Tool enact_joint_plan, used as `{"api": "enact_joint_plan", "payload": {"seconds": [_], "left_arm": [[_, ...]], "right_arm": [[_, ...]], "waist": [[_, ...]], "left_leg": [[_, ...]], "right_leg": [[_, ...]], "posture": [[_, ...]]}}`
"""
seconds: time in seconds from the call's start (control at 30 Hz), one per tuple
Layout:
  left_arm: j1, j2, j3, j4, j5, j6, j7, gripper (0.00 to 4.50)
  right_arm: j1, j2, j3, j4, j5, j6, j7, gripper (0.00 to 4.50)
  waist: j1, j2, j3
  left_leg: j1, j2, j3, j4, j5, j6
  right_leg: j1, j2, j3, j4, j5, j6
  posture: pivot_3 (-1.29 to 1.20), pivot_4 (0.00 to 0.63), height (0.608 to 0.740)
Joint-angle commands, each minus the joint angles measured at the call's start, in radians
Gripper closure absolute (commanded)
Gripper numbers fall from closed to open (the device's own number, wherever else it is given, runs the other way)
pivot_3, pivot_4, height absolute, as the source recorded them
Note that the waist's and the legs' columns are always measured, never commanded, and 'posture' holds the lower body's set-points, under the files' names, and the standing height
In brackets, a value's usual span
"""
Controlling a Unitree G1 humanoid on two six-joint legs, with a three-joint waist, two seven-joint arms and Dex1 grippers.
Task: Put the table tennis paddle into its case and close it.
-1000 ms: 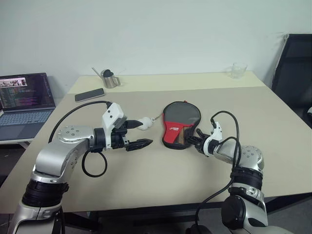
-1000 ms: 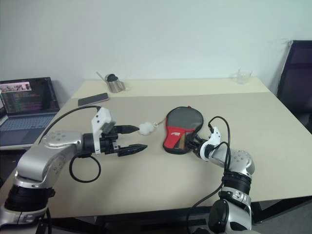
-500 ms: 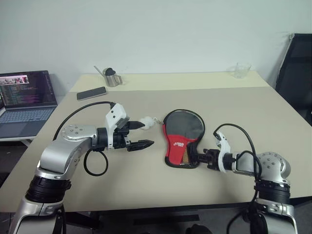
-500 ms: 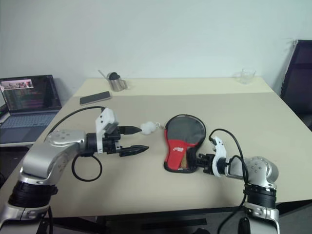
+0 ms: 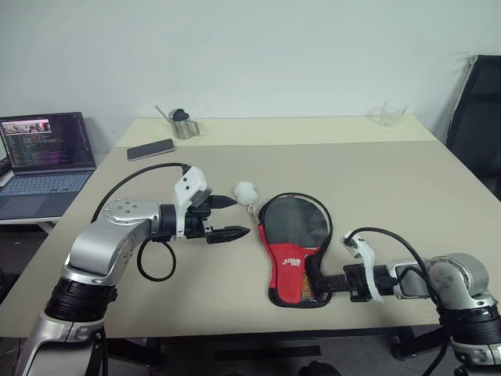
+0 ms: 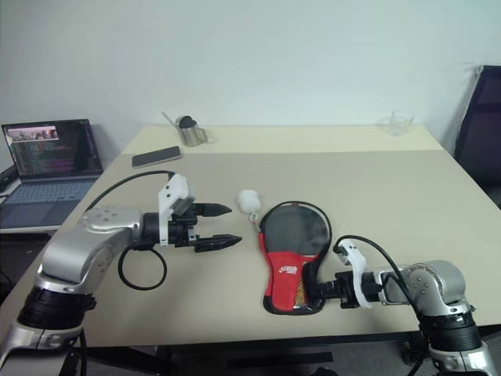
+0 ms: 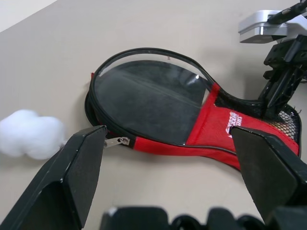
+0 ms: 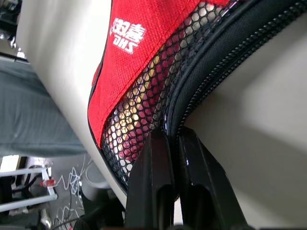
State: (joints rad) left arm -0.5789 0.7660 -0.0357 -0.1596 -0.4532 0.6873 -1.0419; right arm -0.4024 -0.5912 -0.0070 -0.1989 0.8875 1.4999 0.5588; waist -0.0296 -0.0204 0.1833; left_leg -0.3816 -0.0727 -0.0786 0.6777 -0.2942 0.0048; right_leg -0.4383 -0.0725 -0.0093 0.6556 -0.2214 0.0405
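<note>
An office: a beige table [image 5: 235, 305], open laptop [image 5: 47, 153] showing code, black chair [image 5: 477, 110].

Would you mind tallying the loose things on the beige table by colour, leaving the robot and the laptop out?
Black and red: 1, the case
White: 1, the fluffy ball on the case's zipper pull
Metallic silver: 1, the steel pitcher
Dark grey: 1, the phone
Clear: 1, the glass
Total: 5

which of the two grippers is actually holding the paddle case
The right gripper, shut on the case at its narrow handle end. The left gripper hovers open, apart from it.
</note>
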Motion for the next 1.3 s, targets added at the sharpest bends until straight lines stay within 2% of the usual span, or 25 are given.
{"api": "enact_joint_plan", "payload": {"seconds": [0.03,0.17,0.63,0.73,0.87,1.07,1.1,1.17,1.3], "left_arm": [[-0.014,0.016,0.011,-0.023,-0.003,-0.013,-0.010,0.00],[-0.014,0.015,0.009,-0.026,-0.002,-0.011,-0.008,0.00],[-0.020,0.013,0.009,-0.015,0.005,-0.015,-0.002,0.00],[-0.018,0.010,0.008,-0.012,0.009,-0.017,0.001,0.00],[-0.019,0.008,0.012,-0.007,0.015,-0.022,0.007,0.00],[-0.023,0.005,0.038,0.030,0.037,-0.042,0.049,0.00],[-0.026,0.003,0.042,0.041,0.042,-0.049,0.060,0.00],[-0.044,-0.013,0.052,0.078,0.061,-0.068,0.100,0.00],[-0.115,-0.070,0.058,0.189,0.101,-0.090,0.198,0.00]], "right_arm": [[0.044,-0.044,0.068,-0.056,0.023,0.008,0.078,4.47],[0.064,-0.075,0.088,-0.083,0.022,-0.008,0.117,4.47],[0.062,-0.070,0.094,-0.113,-0.014,-0.058,0.112,4.47],[0.051,-0.069,0.077,-0.101,-0.010,-0.048,0.102,3.71],[0.038,-0.101,0.053,-0.114,-0.012,-0.061,0.121,2.35],[0.051,-0.252,-0.058,-0.155,-0.010,-0.112,0.177,0.24],[0.046,-0.270,-0.076,-0.151,-0.012,-0.127,0.182,0.02],[0.010,-0.294,-0.094,-0.144,-0.028,-0.168,0.182,0.02],[-0.131,-0.232,-0.073,-0.138,-0.083,-0.290,0.149,0.02]], "waist": [[0.001,0.000,0.000],[0.001,0.000,0.000],[0.001,0.000,0.000],[0.001,0.000,0.000],[0.002,0.000,0.000],[0.009,0.000,0.000],[0.012,0.000,0.000],[0.014,0.000,0.000],[0.012,-0.001,0.000]], "left_leg": [[0.000,0.000,-0.001,0.000,0.000,0.000],[0.000,0.000,-0.001,0.000,0.000,0.000],[0.000,0.000,-0.002,0.000,0.000,0.000],[0.000,0.000,-0.002,0.000,0.000,-0.001],[0.000,0.000,-0.002,0.001,0.000,-0.001],[0.000,-0.001,-0.002,0.002,0.000,0.000],[0.000,-0.001,-0.002,0.002,0.000,0.000],[0.000,0.000,-0.002,0.002,0.000,0.000],[0.000,0.000,-0.001,0.002,0.000,0.000]], "right_leg": [[0.000,0.000,0.000,-0.001,0.000,0.000],[0.001,0.000,0.000,-0.002,0.000,0.000],[0.001,0.000,0.000,-0.003,0.000,0.000],[0.001,0.000,-0.001,-0.003,0.000,0.000],[0.002,0.000,-0.001,-0.002,0.000,0.000],[0.003,-0.001,-0.001,-0.003,0.002,0.002],[0.004,-0.001,-0.001,-0.004,0.002,0.002],[0.004,0.000,-0.001,-0.004,0.002,0.002],[0.004,0.000,-0.001,-0.004,0.002,0.002]], "posture": [[0.00,0.150,0.740],[0.00,0.150,0.740],[0.00,0.150,0.740],[0.00,0.150,0.740],[0.00,0.150,0.740],[0.00,0.150,0.740],[0.00,0.150,0.740],[0.00,0.150,0.740],[0.00,0.150,0.740]]}}
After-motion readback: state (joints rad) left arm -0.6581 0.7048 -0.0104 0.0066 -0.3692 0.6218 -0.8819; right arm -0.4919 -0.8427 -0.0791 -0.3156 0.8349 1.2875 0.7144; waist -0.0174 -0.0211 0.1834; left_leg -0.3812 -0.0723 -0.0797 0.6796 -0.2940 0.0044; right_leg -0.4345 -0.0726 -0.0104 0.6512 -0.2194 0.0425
